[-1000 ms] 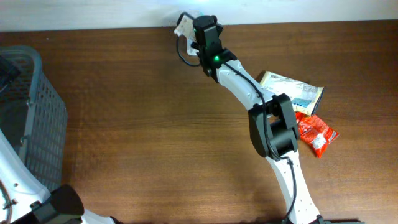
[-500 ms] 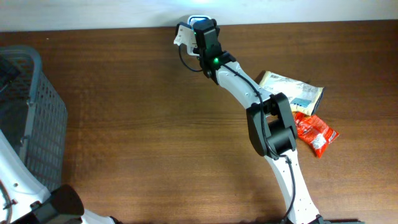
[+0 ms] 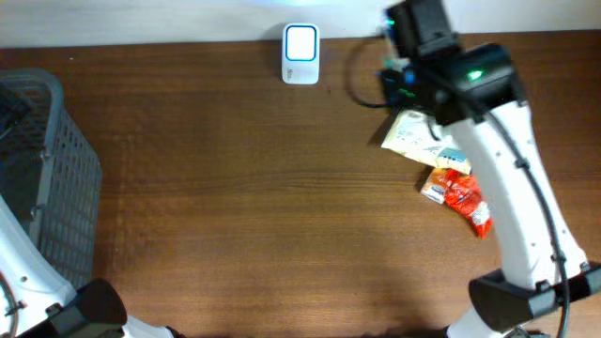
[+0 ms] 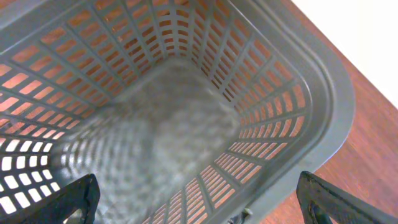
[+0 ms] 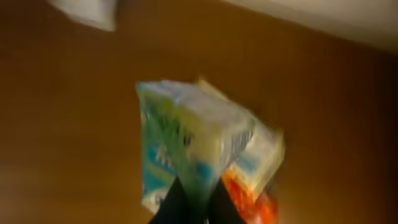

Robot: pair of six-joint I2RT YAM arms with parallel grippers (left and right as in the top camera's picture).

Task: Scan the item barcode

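Observation:
The barcode scanner (image 3: 300, 54), a small white unit with a lit blue-edged window, stands at the table's back edge. In the right wrist view it shows as a white blur (image 5: 87, 9) at top left. My right gripper (image 5: 194, 194) is shut on the item, a blue, green and white packet (image 5: 186, 134) that hangs blurred above the table. In the overhead view the right gripper (image 3: 402, 80) sits right of the scanner, above the loose packets. My left gripper (image 4: 205, 208) hangs open over the grey basket (image 4: 186, 118), nothing between its fingers.
A cream and blue packet (image 3: 413, 136) and a red packet (image 3: 465, 195) lie on the wooden table under the right arm. The basket (image 3: 47, 169) fills the left edge. The white wall runs along the back.
The right arm has swung from over the scanner to the right, carrying the packet. The scanner is now uncovered. The left arm has not moved.

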